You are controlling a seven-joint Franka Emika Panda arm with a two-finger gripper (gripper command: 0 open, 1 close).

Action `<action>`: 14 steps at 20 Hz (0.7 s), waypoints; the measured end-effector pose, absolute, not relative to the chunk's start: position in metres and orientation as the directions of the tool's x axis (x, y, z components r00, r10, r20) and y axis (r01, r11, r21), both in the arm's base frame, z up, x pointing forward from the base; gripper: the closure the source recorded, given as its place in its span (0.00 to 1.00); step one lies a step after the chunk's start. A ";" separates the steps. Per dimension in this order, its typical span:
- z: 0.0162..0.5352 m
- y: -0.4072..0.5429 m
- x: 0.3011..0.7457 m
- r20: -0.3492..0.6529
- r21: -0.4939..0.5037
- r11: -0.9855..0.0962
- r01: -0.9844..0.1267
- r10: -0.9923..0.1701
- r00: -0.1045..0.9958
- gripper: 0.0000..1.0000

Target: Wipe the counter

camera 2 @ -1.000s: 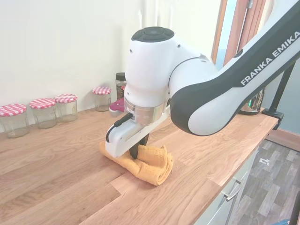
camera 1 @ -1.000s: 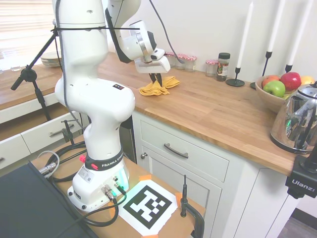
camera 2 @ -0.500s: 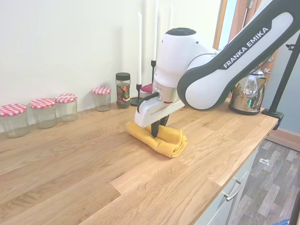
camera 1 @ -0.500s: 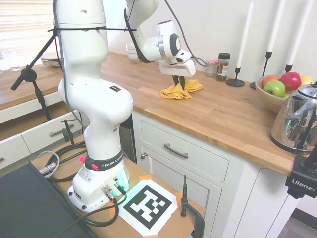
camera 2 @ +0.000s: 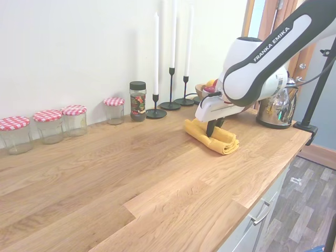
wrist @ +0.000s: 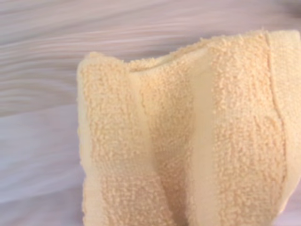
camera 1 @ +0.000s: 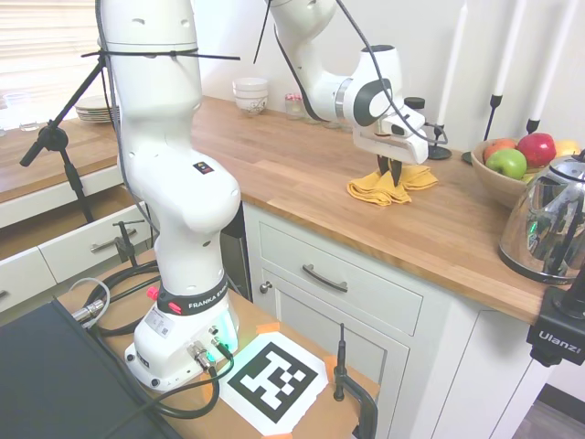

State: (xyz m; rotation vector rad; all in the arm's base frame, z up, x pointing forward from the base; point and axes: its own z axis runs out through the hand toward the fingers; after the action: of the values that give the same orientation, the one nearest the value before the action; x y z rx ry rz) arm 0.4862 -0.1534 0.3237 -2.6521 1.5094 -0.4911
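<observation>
The counter is a long brown butcher-block top over white cabinets. A folded yellow towel lies on it, bunched into folds. My gripper points straight down onto the towel, its dark fingers shut on a fold of the cloth and pressing it against the wood. The wrist view is filled with the towel's terry surface over blurred wood grain.
A fruit bowl and a steel kettle stand just beyond the towel. Candlesticks and a spice jar line the wall, with several red-lidded jars further along. White bowls sit at the far end.
The gripper has slid the towel along the counter, away from the jars and toward the kettle and fruit bowl, staying shut on the cloth the whole way.
</observation>
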 end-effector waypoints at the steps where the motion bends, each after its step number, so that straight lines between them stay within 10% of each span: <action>1: 0.323 -0.165 0.483 0.245 -0.204 -0.512 -0.834 -0.852 0.463 1.00; 6: 0.322 -0.211 0.465 0.238 -0.222 -0.464 -0.857 -0.879 0.414 1.00; 7: 0.322 -0.216 0.462 0.235 -0.226 -0.454 -0.862 -0.884 0.404 0.00; 14: 0.324 -0.230 0.455 0.236 -0.225 -0.439 -0.870 -0.891 0.388 0.00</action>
State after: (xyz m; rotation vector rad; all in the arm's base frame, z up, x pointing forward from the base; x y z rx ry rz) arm 0.4552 -0.2298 0.3237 -2.5629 1.6280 -0.4993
